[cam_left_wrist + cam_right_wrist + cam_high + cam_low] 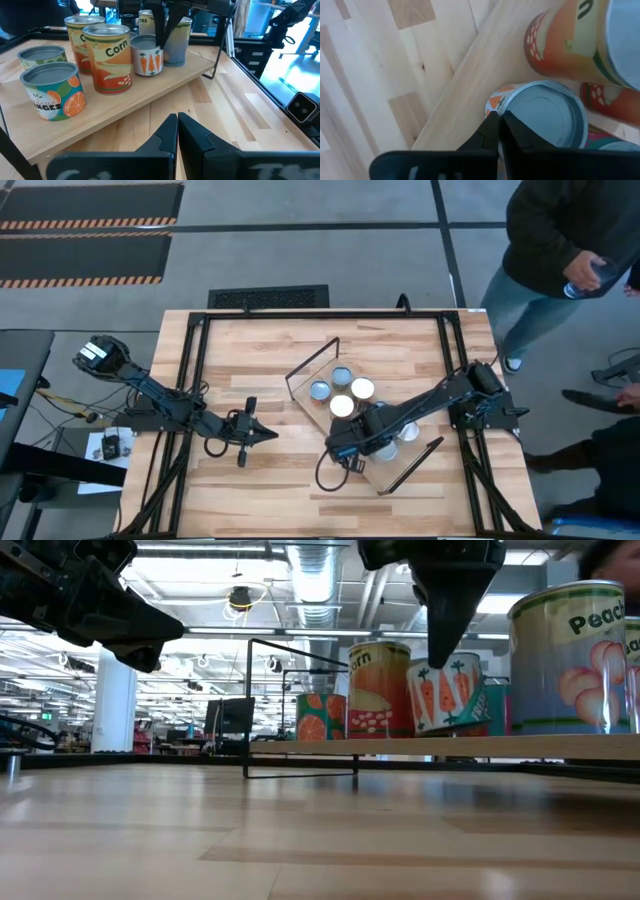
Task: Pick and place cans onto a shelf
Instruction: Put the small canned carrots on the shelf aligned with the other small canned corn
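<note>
The pale-wood shelf (pixel 397 467) lies slantwise on the table's right half and carries several cans. Among them are an oranges can (pixel 53 93), a corn can (pixel 108 58), a peach can (pixel 570 660) and a small carrot can (pixel 148 55). My right gripper (pixel 501 122) points down onto the carrot can (pixel 446 692), almost shut at its rim. My left gripper (pixel 177 125) is shut on nothing. It hovers over the table just left of the shelf (pixel 262 435), pointing toward the cans. My right gripper comes from above, its fingers pointing down at the carrot can's top rim (pixel 493 106), on the side toward the shelf's edge. One finger (pixel 489 125) stands outside the rim and the other over the lid, with only a thin gap between them. The can is tilted on the shelf.
Black wire frames (pixel 312 360) rise at the shelf's short ends. Bare slatted tabletop (pixel 290 480) lies left of and in front of the shelf. One person stands beyond the table's far right corner (pixel 560 240), and another shows at the right (pixel 610 445).
</note>
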Tool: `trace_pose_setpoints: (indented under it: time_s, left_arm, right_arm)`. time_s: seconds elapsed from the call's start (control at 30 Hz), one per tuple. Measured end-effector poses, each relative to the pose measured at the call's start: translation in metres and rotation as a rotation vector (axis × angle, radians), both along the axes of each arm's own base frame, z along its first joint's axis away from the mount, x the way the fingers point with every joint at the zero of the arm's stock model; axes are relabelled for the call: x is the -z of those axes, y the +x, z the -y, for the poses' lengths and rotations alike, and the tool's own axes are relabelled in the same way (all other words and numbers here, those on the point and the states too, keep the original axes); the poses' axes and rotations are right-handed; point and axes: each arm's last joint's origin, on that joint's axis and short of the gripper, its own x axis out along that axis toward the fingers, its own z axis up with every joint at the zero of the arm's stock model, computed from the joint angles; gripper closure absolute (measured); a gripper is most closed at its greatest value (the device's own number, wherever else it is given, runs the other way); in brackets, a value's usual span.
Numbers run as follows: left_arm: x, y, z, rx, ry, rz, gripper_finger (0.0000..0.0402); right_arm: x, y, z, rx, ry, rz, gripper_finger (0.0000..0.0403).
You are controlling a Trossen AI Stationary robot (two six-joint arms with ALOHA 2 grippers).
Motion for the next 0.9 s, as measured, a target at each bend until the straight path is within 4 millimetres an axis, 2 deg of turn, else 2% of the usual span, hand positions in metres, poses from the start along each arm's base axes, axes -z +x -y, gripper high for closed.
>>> trace_pose_setpoints:
  time_s: [0.9]
  left_arm:
    - [-0.0001,0.0001,0.0000,0.000,0.000,0.001,0.0400]
  right_arm:
    - [0.0002,-0.0027,0.0020,-0.043,-0.030,-0.034,0.0319]
